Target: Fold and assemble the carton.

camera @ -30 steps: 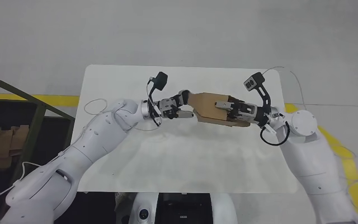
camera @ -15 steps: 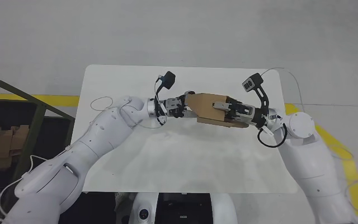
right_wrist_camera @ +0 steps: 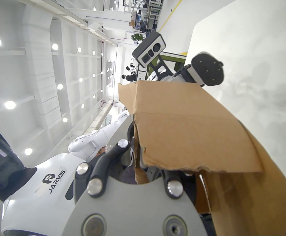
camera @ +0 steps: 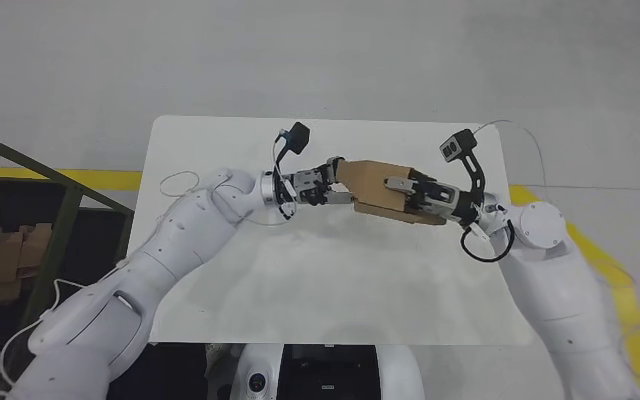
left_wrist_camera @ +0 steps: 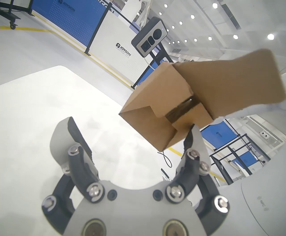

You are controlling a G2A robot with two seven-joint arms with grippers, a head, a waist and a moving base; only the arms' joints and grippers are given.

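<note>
L hand nearer brown half-folded carton

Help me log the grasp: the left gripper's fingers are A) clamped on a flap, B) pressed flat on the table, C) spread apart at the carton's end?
C: on the left gripper the fingers stand wide apart, one tip at the end of the carton.

The carton is plain brown cardboard with no print, dark inside its end slot. Beneath the carton, the table is white with faint grey smudges. At either end of the carton, the left gripper and right gripper are black and silver-grey. Out past the carton, a yellow stripe crosses the pale grey floor, and blue, finely dotted panels stand behind.
</note>
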